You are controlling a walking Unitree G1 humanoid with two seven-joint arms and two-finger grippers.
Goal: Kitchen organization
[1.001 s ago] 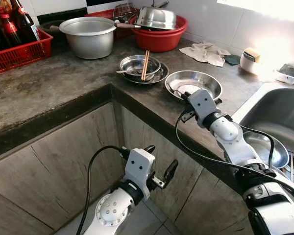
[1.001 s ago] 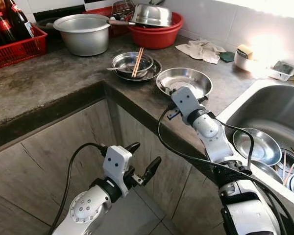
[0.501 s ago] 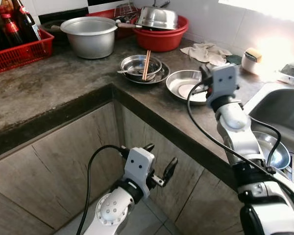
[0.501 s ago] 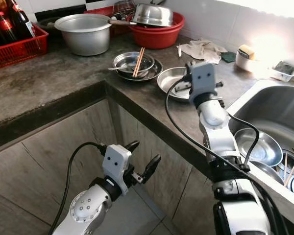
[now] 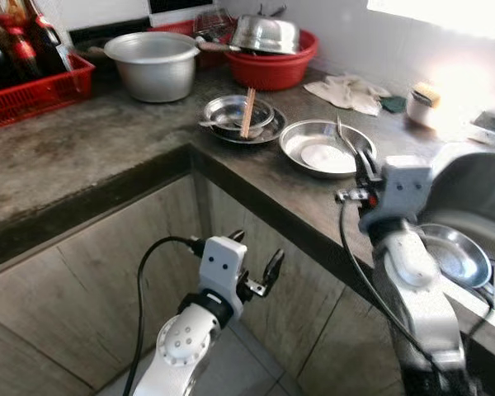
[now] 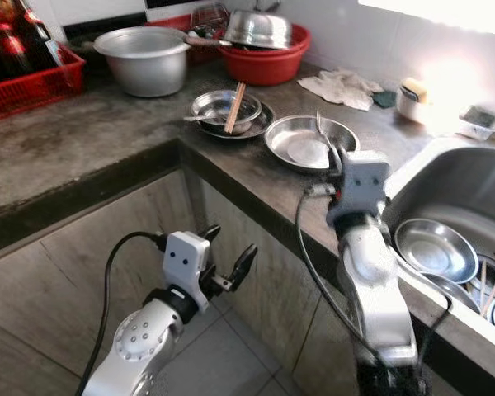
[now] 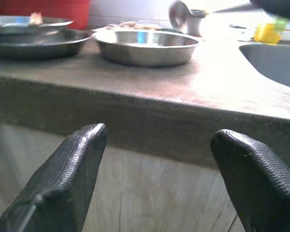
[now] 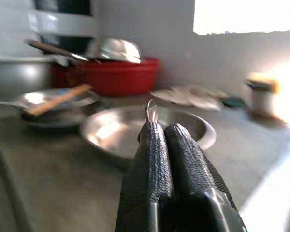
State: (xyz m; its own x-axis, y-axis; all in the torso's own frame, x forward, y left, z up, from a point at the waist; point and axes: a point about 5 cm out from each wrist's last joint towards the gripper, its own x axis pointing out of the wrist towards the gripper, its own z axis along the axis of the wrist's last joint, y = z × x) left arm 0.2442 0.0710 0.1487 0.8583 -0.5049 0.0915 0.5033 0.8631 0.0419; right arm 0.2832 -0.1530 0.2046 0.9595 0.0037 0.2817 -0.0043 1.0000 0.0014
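My right gripper (image 5: 360,157) is shut on a thin metal spoon (image 5: 341,132), whose bowl sticks up past the fingertips (image 8: 154,133). It hangs over the counter just this side of a shallow steel plate (image 5: 295,136), between the plate and the sink (image 5: 478,186). Farther back, a steel bowl (image 5: 223,111) on a second plate holds a pair of chopsticks (image 5: 247,111) and a spoon. My left gripper (image 5: 256,252) is open and empty, low in front of the cabinet below the counter edge (image 7: 135,92).
At the back stand a big steel pot (image 5: 155,62), a red basin (image 5: 272,70) with a steel lid in it, and a red crate (image 5: 33,87) of bottles. A crumpled cloth (image 5: 351,89) lies by the wall. More steel bowls (image 5: 454,256) sit in the sink.
My right gripper has come up off the steel plate and drawn back toward the sink with the spoon in it. The left arm has stayed low. The view shifted slightly.
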